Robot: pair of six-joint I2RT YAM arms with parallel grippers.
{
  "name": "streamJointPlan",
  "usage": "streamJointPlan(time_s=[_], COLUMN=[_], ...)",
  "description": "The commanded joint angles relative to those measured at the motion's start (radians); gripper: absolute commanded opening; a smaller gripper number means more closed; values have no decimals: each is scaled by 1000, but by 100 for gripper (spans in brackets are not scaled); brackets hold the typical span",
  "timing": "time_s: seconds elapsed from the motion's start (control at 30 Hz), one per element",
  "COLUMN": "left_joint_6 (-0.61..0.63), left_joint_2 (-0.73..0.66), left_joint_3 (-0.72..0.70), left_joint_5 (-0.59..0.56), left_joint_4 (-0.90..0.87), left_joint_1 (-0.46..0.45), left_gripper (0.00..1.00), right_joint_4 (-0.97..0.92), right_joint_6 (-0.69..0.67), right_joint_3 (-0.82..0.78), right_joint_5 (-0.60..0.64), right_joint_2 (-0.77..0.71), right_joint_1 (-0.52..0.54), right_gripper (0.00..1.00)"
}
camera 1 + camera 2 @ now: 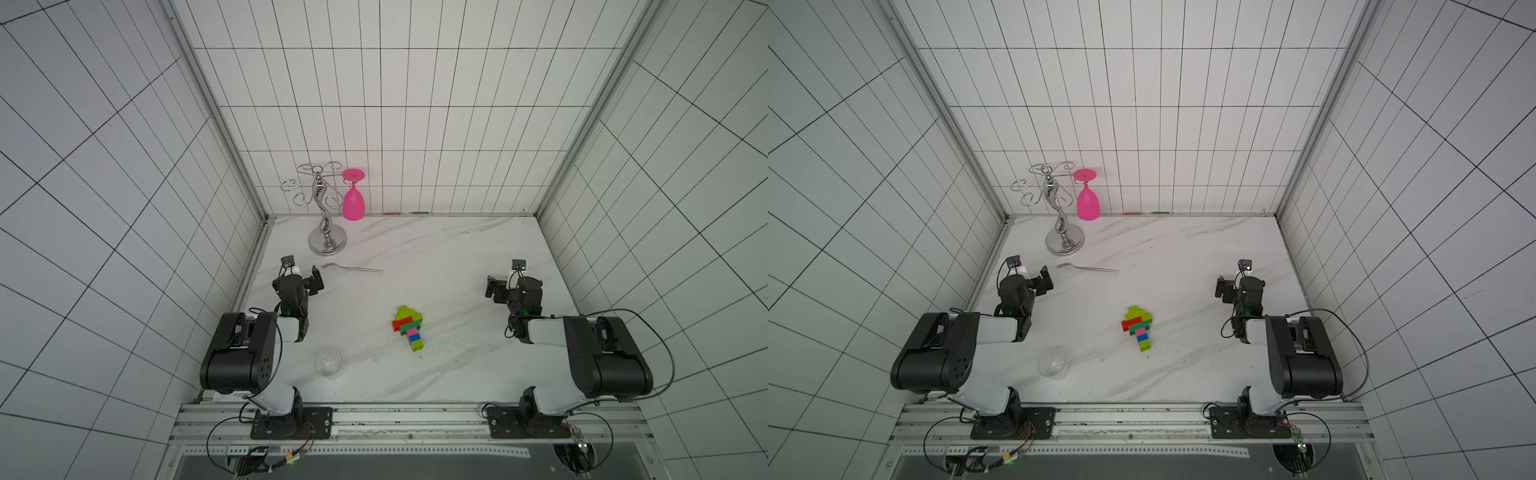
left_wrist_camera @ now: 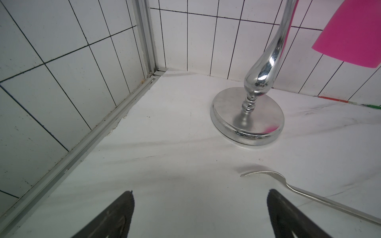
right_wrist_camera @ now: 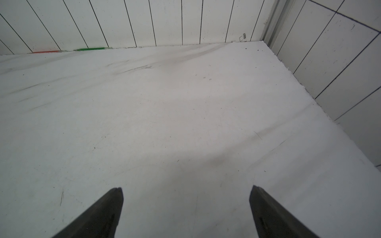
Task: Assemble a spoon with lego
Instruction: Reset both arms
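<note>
The lego spoon lies flat in the middle of the marble table in both top views. Its wide head is lime, red and dark green; its narrow stem runs pink, blue, lime toward the front. My left gripper hovers open at the left side, well away from the build, nothing between its fingers. My right gripper stands open at the right side, also apart from it and empty. Neither wrist view shows the bricks.
A chrome glass rack stands at the back left with a pink glass hanging on it. A metal fork lies just beyond the left gripper. A clear glass sits front left.
</note>
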Motion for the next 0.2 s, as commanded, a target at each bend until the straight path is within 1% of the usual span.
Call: streamJointPlan(time_s=[0.0, 0.17], left_joint_6=[3, 3], left_joint_2=[-20, -20], left_joint_3=[17, 17], left_joint_5=[-8, -7], left_joint_4=[-12, -13], left_joint_1=[-4, -4], left_gripper=[99, 99], right_joint_4=[-22, -9], right_joint_6=[-6, -8], right_joint_3=[46, 35], right_joint_5=[-18, -25], right_joint_2=[18, 12], right_joint_1=[-3, -5], right_gripper=[99, 99])
